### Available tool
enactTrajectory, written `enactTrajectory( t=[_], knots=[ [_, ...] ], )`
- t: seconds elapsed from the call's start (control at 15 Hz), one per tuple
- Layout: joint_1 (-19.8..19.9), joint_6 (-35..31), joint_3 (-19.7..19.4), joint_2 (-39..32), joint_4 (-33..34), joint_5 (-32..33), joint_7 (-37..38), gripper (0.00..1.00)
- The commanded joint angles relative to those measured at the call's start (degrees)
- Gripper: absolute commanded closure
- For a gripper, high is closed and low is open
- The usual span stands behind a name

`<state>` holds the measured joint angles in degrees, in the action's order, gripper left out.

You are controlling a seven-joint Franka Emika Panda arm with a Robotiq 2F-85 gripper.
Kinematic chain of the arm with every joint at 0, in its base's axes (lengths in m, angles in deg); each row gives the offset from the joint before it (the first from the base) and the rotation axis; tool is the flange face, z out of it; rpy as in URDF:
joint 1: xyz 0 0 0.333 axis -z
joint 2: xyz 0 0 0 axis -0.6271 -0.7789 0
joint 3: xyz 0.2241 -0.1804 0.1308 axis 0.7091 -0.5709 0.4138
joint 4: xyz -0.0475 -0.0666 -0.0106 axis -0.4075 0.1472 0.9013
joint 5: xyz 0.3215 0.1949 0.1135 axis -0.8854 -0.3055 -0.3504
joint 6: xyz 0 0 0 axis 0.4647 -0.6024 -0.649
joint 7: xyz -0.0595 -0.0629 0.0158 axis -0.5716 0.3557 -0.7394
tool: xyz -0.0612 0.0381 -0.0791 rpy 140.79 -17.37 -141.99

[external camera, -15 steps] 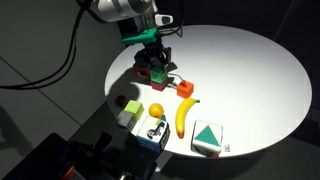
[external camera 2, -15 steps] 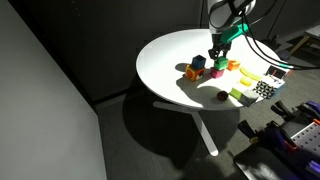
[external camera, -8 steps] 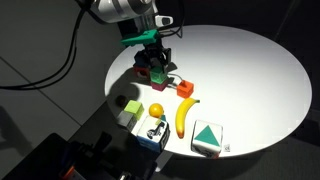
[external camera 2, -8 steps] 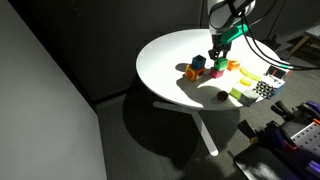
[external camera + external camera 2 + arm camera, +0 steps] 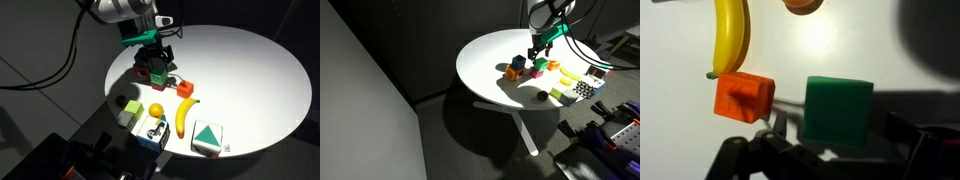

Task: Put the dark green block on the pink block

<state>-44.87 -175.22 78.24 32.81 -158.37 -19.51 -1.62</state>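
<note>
Two fingers of the gripper (image 5: 833,120) stand spread, one on each side of the green block (image 5: 838,108), with a thin gap at each side, so nothing is pinched. The green block sits right between the jaws, straight under the wrist; being a cube, it has no long axis. The pink block does not show in the wrist view; I judge that it lies beneath the green block, and the exterior views confirm this. Left of the green block in the wrist view lies an orange-red block (image 5: 743,97), near but apart; toward the top of the view are a banana (image 5: 730,35) and an orange (image 5: 800,5). The next move is probably a straight lift away from the green block; a sideways drift could knock the orange-red block.
</note>
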Motion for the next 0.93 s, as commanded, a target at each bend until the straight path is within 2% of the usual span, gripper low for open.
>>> enactTrajectory(
  t=[0.0, 0.87],
  knots=[
    [0.7, -0.8, 0.4, 1.3, -1.1, 0.2, -0.9, 0.0],
    [1.4, -3.9, 1.6, 6.2, -2.9, -1.3, -1.9, 0.0]
  ],
)
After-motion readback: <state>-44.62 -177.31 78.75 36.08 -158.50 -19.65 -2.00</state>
